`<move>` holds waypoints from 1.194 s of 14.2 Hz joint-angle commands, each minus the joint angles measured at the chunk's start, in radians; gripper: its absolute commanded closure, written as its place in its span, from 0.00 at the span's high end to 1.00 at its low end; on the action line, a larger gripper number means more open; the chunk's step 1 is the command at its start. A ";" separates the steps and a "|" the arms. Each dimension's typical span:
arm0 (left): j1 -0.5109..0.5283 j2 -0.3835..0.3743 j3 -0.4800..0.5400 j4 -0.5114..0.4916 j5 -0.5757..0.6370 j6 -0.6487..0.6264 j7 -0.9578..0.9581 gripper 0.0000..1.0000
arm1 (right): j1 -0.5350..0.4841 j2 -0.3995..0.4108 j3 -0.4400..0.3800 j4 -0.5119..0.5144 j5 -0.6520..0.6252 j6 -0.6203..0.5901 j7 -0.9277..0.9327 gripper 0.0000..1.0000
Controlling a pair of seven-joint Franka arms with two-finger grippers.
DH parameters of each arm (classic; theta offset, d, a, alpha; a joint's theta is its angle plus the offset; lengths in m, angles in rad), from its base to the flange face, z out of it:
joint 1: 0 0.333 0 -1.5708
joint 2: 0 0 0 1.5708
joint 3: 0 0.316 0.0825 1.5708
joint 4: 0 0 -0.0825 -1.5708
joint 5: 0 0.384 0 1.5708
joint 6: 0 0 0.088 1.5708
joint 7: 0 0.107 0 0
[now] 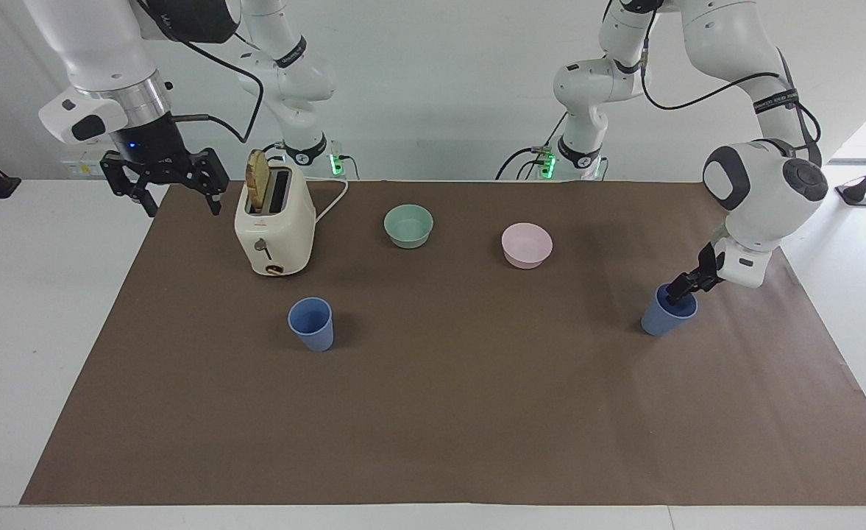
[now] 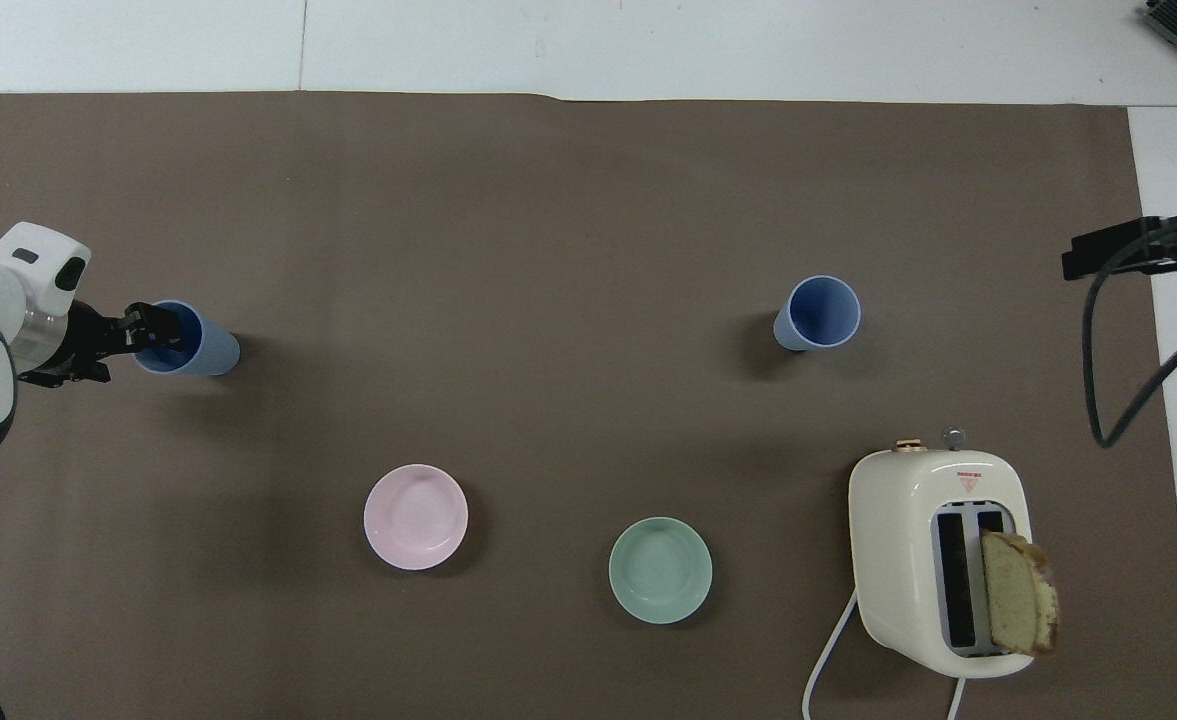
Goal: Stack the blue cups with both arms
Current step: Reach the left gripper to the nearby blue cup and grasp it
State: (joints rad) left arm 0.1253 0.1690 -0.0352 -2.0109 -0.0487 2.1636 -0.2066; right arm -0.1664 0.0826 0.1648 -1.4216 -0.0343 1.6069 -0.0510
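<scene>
Two blue cups stand upright on the brown mat. One cup (image 1: pixel 661 318) is toward the left arm's end; it also shows in the overhead view (image 2: pixel 210 350). My left gripper (image 1: pixel 679 293) is down at this cup's rim, at the side toward the left arm's end, and reaches into its mouth (image 2: pixel 153 328). The other cup (image 1: pixel 311 324) stands a little farther from the robots than the toaster, also seen from overhead (image 2: pixel 820 312). My right gripper (image 1: pixel 182 206) (image 2: pixel 1073 265) is open and empty, waiting in the air over the mat's edge beside the toaster.
A cream toaster (image 1: pixel 274 221) with a slice of bread in one slot stands toward the right arm's end (image 2: pixel 938 555). A mint-green bowl (image 1: pixel 408 225) and a pink bowl (image 1: pixel 527 245) sit beside each other, nearer to the robots than the cups.
</scene>
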 commanded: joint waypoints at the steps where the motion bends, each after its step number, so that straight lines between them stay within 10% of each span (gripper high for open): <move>1: -0.012 -0.003 0.009 -0.012 0.007 0.022 -0.004 0.05 | -0.012 -0.018 0.009 -0.016 0.005 -0.007 -0.020 1.00; 17: -0.169 -0.039 -0.043 0.330 0.006 -0.305 -0.250 0.00 | -0.012 -0.018 0.009 -0.016 0.005 -0.007 -0.020 1.00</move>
State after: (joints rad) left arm 0.0311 0.1166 -0.0748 -1.7014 -0.0501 1.8703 -0.3333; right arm -0.1664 0.0826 0.1648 -1.4216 -0.0343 1.6069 -0.0510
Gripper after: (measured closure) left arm 0.952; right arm 0.000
